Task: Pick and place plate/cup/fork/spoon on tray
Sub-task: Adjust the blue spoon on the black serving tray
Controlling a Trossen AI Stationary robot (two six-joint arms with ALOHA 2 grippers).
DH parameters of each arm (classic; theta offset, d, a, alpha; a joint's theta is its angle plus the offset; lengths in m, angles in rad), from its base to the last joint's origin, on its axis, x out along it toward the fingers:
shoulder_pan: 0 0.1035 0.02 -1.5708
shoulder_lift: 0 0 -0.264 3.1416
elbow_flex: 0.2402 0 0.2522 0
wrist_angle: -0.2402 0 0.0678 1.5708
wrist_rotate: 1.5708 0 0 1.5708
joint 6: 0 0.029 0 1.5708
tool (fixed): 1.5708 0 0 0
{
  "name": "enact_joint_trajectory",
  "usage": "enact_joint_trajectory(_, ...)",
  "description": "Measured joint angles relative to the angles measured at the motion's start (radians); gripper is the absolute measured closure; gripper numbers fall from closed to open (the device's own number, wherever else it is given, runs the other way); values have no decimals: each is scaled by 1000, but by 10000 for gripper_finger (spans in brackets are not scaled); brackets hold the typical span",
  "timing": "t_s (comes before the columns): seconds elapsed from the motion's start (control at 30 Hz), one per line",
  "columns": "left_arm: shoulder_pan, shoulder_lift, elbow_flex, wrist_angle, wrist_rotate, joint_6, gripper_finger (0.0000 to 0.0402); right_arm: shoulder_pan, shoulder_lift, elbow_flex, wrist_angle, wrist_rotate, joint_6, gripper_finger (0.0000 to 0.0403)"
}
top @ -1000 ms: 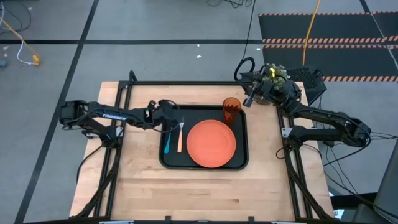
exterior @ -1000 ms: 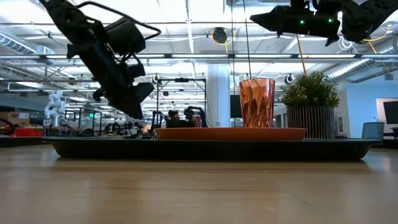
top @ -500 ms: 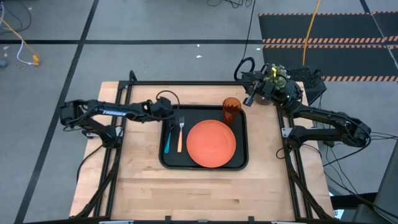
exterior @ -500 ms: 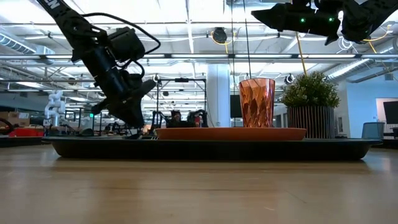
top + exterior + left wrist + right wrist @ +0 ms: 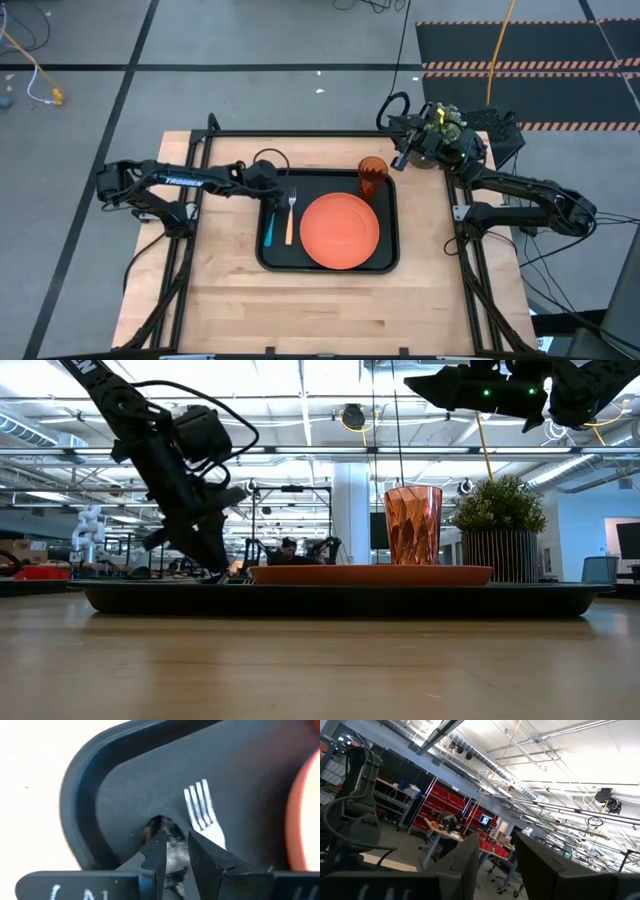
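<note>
Tray, black with a low raised rim, lies at the centre of the wooden table and carries all four task items. The plate is orange and lies flat in the right half of the tray. From the plate's centre, the cup stands upright at 1 o'clock, in the far right corner of the tray and close to the plate's rim; the low view shows its ribbed amber wall rising above the plate. The fork lies at 9 o'clock from the plate, tines toward 12 o'clock and tan handle toward 6 o'clock. The spoon lies just beside the fork on its outer side, parallel to it, blue handle toward 6 o'clock.

The left gripper hangs over the far left corner of the tray, at 9 to 10 o'clock from the fork's tines. In the left wrist view its fingers stand with a narrow gap between them and the spoon's silver head showing in that gap; the fork tines lie just past the fingertips.

The right gripper waits raised beyond the tray's far right corner, at 1 o'clock from the cup, near the potted plant. Its fingers are spread apart and hold nothing.
</note>
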Motion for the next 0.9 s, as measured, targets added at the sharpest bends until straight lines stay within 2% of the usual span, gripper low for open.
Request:
enact_joint_trajectory(0.4,0,0,0,-55,-33,-6,321,0,0,0,2,0,18,284)
enact_joint_trajectory(0.6,1,0,0,-92,-100,-31,321,0,0,0,3,0,19,284)
enact_joint_trajectory(0.9,-1,0,0,-75,-100,-14,321,0,0,0,3,-1,18,284)
